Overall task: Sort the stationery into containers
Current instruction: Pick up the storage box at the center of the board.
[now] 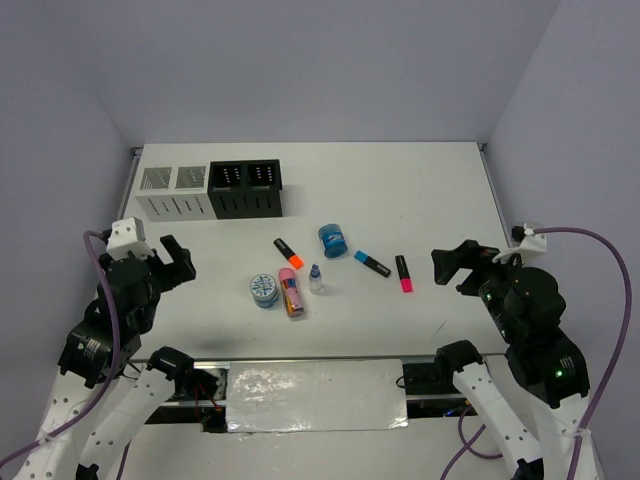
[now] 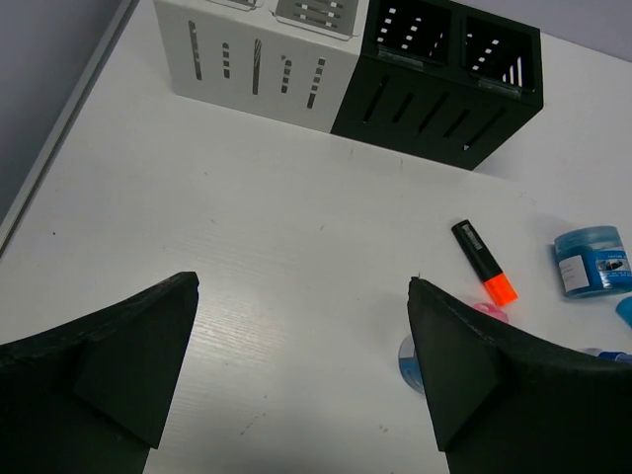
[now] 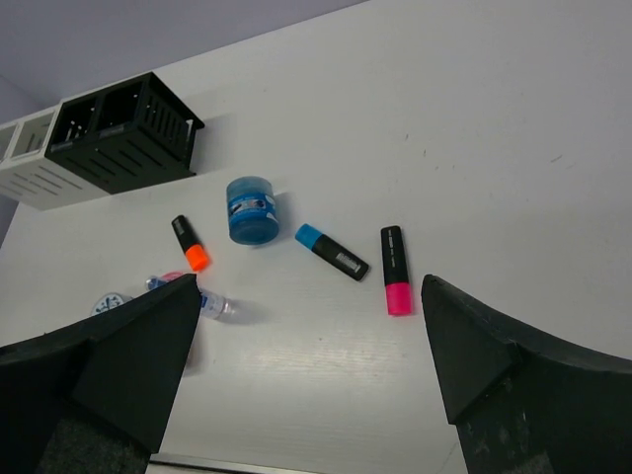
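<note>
Top external view had the white counter with a purple cable looping at the right edge. A row of four slotted boxes sat upper left, touching: two white boxes, then two black boxes.

Stationery was scattered mid-frame:
- orange-capped highlighter
- blue jar
- blue-capped highlighter
- pink-capped highlighter
- round blue piece
- pink-orange tube just beside the round blue piece
- tiny bottle near the tube

The left hand was at mid-left, below the white boxes and well apart from the pile. Its jaws were wide and held nothing. In the left wrist view the orange-capped highlighter lay right of the gap.

The right hand was at mid-right, near the pink-capped highlighter. It was spread wide and empty too.
</note>
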Motion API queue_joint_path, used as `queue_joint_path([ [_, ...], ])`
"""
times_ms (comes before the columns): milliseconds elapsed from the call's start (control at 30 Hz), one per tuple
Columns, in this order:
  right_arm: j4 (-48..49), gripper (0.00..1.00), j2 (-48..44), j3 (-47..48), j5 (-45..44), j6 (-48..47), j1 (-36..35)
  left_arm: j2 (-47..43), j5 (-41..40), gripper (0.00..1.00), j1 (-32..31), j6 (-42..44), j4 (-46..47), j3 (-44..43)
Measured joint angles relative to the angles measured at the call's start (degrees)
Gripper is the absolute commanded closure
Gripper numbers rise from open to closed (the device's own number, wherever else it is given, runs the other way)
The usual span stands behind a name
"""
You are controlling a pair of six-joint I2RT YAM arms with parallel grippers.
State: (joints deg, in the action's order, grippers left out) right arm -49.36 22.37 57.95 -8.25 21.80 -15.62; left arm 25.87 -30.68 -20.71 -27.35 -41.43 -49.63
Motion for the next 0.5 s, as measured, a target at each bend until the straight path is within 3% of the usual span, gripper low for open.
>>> queue_joint_path([
  [333,-0.02,0.0,-0.31,-0.09,0.15,-0.61,0.02,-0.02,-0.63,0.01,0.0,-1.33,-0.13,0.83],
  [500,-0.02,0.0,-0.31,-0.66,2.82,-1.14,0.0,9.25,3.69,0.01,0.04,-3.04,0.26,-2.51],
])
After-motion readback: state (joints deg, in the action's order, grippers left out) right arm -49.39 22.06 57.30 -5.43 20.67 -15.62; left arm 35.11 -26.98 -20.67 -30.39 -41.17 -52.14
